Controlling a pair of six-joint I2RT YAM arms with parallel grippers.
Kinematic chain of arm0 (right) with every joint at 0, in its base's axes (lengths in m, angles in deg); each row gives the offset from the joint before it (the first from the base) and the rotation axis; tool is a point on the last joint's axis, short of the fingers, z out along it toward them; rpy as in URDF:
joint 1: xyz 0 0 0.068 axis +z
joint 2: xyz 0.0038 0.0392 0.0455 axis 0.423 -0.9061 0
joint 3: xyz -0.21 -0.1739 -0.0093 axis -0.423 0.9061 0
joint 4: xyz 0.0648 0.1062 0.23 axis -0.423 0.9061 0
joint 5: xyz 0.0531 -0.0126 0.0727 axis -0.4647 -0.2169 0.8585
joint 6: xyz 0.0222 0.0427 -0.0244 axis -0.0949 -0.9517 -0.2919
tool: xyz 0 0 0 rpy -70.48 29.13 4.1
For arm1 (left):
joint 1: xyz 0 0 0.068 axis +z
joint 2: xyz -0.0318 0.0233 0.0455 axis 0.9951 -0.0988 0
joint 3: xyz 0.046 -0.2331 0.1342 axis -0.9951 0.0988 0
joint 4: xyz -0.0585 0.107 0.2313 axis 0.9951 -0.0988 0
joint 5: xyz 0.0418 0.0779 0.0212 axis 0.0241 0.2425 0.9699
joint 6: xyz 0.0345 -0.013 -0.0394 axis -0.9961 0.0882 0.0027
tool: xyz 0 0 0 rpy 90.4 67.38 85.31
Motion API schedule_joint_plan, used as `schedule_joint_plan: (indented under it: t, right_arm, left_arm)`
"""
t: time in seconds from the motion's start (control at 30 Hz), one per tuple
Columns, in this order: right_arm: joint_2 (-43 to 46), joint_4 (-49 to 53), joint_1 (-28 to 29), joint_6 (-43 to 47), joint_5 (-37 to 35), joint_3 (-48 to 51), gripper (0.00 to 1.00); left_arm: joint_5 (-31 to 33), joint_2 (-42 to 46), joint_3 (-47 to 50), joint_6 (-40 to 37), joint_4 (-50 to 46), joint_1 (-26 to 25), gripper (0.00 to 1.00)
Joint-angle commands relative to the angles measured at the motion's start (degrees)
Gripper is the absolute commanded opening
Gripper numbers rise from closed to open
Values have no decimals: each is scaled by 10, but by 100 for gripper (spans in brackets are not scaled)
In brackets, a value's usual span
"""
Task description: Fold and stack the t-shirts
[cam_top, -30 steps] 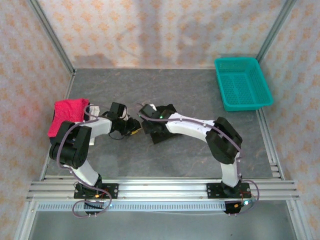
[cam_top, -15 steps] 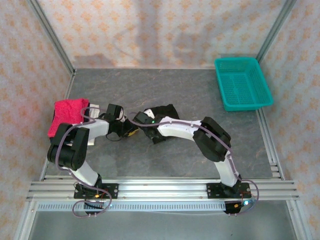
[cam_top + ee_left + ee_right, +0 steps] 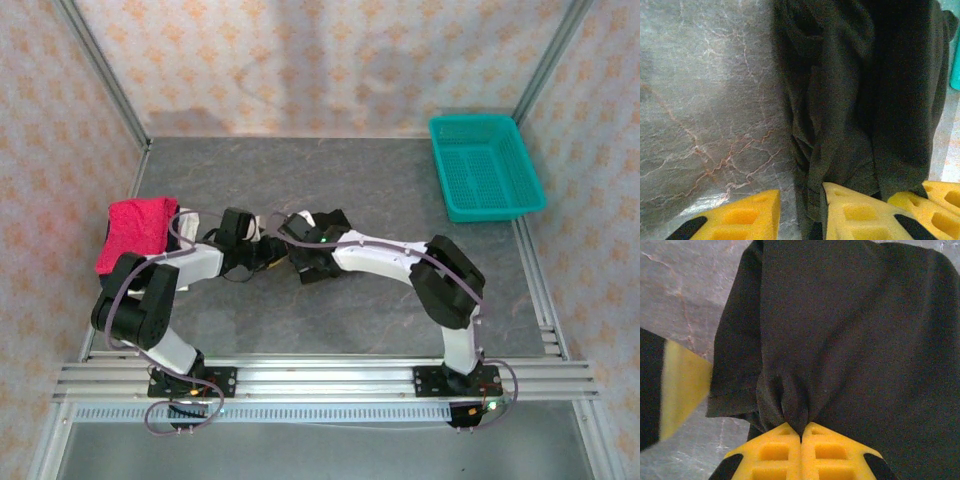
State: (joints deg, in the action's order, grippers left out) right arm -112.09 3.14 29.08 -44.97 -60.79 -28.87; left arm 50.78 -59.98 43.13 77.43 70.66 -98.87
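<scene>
At the centre of the counter [image 3: 350,170] the right claw [image 3: 801,432] is clamping a pinch of the black shirt [image 3: 840,330], the left claw [image 3: 800,192], spread apart, seemingly straddling its hem, needing closing before folding toward the pink shirt [image 3: 135,230] at nine o'clock.

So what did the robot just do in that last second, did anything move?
The right hand closed and pinched a fold of the crumpled black cloth t-shirt; its elbow swung left, then back. The left hand, the folded crimson-pink cloth t-shirt and the teal plastic mesh basket stayed put.
</scene>
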Motion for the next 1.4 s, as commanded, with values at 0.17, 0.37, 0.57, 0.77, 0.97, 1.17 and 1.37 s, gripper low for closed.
schedule_joint_plan:
  t: [0.17, 0.37, 0.57, 0.77, 0.97, 1.17, 1.37]
  right_arm:
    - [16, -30, -3, -19, 32, 11, 0]
    - [20, -50, -5, -22, 56, 18, 0]
    - [48, -109, -9, -29, 102, 56, 0]
    - [79, -189, -19, -53, 147, 106, 0]
    - [96, -201, -22, -65, 131, 130, 0]
    - [83, -243, -25, -74, 171, 135, 0]
    - [59, -236, -27, -74, 167, 122, 0]
  left_arm:
    - [-13, -47, -25, 27, 57, -27, 7]
    - [-11, -65, -42, 35, 68, -43, 0]
    - [-12, -80, -48, 43, 85, -44, 0]
    - [-32, -110, -41, 74, 143, -44, 0]
    - [-36, -59, -31, 44, 94, -19, 0]
    - [-47, -91, -32, 66, 125, -25, 0]
    - [-58, -122, -26, 81, 150, -37, 0]
